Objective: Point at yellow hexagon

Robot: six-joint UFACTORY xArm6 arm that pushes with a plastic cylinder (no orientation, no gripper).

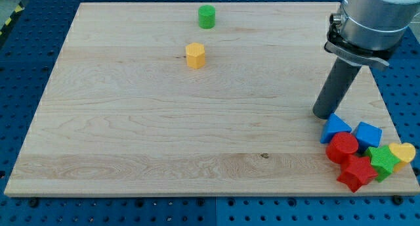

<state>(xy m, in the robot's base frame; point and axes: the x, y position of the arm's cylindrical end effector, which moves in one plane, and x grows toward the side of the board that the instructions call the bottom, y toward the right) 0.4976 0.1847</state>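
Red star block sits lowest; my tip, fingerless, stands well apart from yellow hexagon

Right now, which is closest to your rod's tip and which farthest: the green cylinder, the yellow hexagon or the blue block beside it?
From my tip:
1. Blue block, just below it, at the view's right.
2. Yellow hexagon, far toward the view's left.
3. Green cylinder, near the view's top.

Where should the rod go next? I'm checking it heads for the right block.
Probably slide my tip toward the view's upper left, to the yellow hexagon. My tip sits at the view's right, just above the blue block in the cluster, far from the hexagon. The green cylinder lies just beyond it, so stop short.
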